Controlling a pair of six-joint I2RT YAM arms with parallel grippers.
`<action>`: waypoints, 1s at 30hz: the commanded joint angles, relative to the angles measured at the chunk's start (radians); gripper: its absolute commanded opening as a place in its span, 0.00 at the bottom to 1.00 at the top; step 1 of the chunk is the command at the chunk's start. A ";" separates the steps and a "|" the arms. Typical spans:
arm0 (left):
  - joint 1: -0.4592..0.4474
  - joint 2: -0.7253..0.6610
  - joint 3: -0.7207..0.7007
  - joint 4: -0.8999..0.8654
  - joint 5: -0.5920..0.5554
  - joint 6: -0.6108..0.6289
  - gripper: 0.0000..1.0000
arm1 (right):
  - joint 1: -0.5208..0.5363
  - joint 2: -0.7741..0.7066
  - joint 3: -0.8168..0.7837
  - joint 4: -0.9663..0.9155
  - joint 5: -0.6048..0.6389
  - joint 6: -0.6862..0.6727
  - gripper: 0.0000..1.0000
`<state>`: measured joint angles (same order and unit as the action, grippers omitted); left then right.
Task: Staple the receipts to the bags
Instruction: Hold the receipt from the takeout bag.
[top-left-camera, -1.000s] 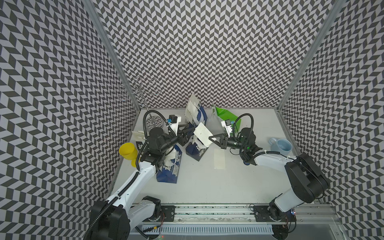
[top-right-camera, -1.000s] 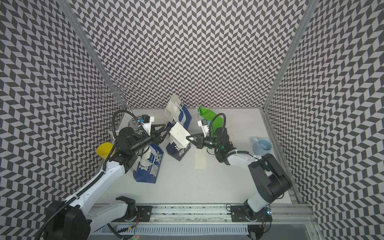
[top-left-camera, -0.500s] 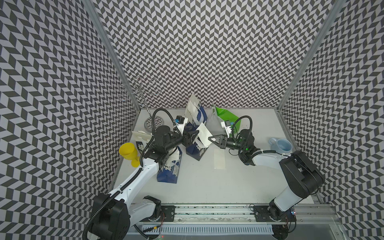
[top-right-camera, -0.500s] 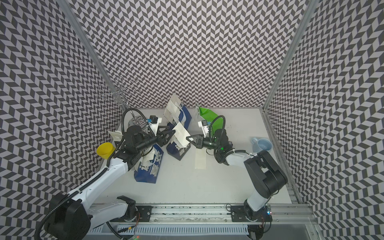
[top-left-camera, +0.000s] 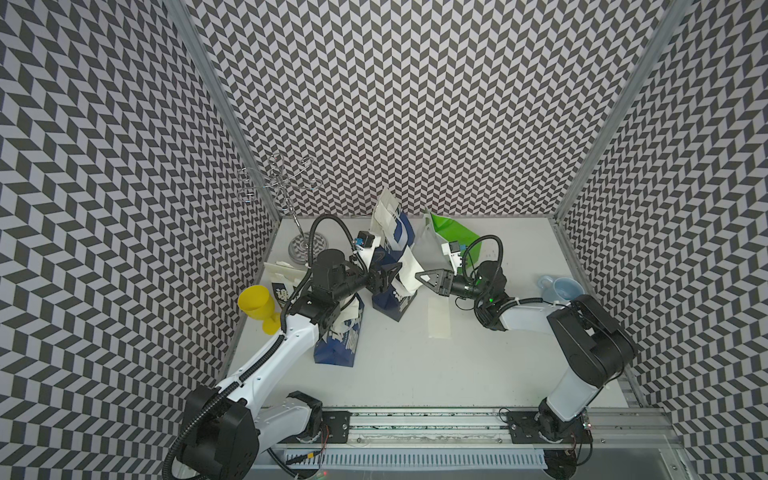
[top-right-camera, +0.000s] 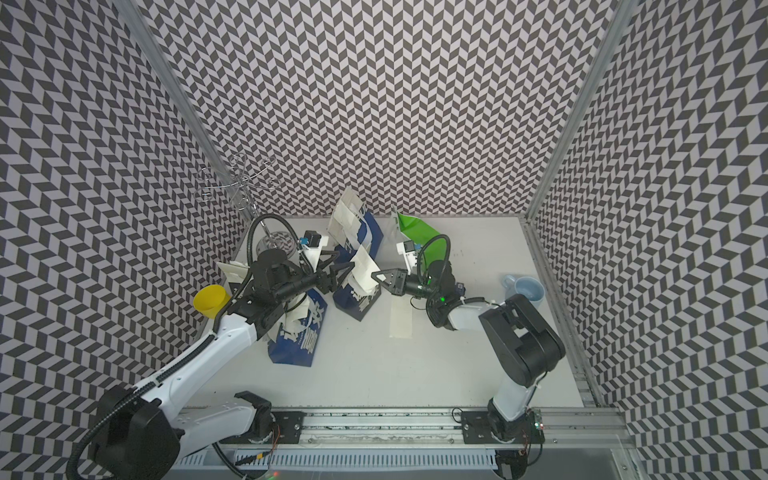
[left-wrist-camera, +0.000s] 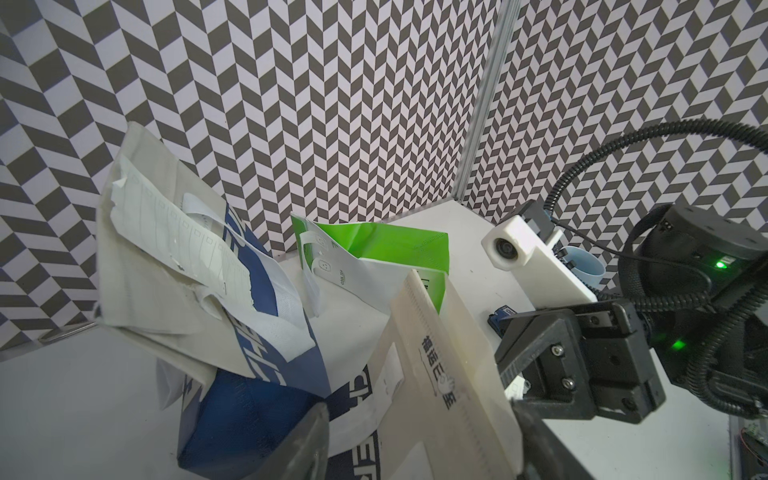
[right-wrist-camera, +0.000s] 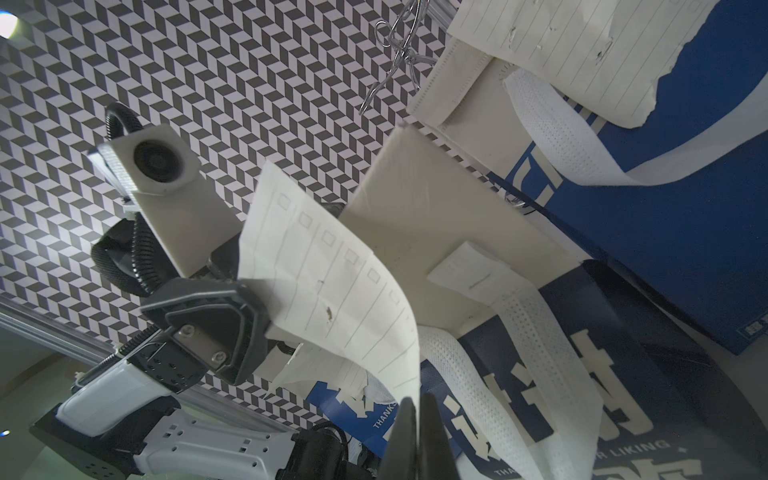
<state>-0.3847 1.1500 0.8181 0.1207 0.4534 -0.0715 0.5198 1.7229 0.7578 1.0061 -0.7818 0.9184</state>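
My right gripper (right-wrist-camera: 415, 411) is shut on the edge of one of the receipts (right-wrist-camera: 324, 282), a lined cream slip that curls up against the cream top flap (right-wrist-camera: 436, 232) of the middle dark blue bag (top-left-camera: 390, 301). In both top views my left gripper (top-left-camera: 386, 274) (top-right-camera: 338, 268) faces the right gripper (top-right-camera: 376, 276) across this bag. Its jaws stand open on either side of the flap (left-wrist-camera: 440, 365), with one finger (left-wrist-camera: 307, 440) beside the blue wall. A second receipt (top-left-camera: 439, 318) lies flat on the table. Other bags: blue at the back (top-left-camera: 397, 232), blue under the left arm (top-left-camera: 338, 345), green (top-left-camera: 453, 237).
A yellow goblet (top-left-camera: 257, 305) stands at the left edge, with a wire stand (top-left-camera: 286, 195) in the back left corner. A pale blue mug (top-left-camera: 561, 289) is at the right. Another bag (top-left-camera: 282, 276) leans by the left wall. A small blue-black object (left-wrist-camera: 500, 320) lies behind the right gripper.
My left gripper has moved right, up to the middle blue bag, and its jaws have spread wider. The right gripper has stayed shut on the receipt.
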 joint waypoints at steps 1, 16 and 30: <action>-0.003 -0.022 0.043 -0.003 0.046 0.011 0.71 | 0.000 0.009 -0.001 0.112 -0.007 0.026 0.00; 0.003 0.053 0.053 -0.020 0.055 -0.021 0.73 | 0.001 0.003 -0.002 0.067 0.005 -0.002 0.00; 0.004 0.041 0.038 -0.018 0.027 -0.030 0.65 | 0.003 0.036 0.005 0.046 0.023 -0.009 0.00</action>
<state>-0.3840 1.2049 0.8398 0.0952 0.4900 -0.0948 0.5201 1.7493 0.7578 1.0004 -0.7723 0.9058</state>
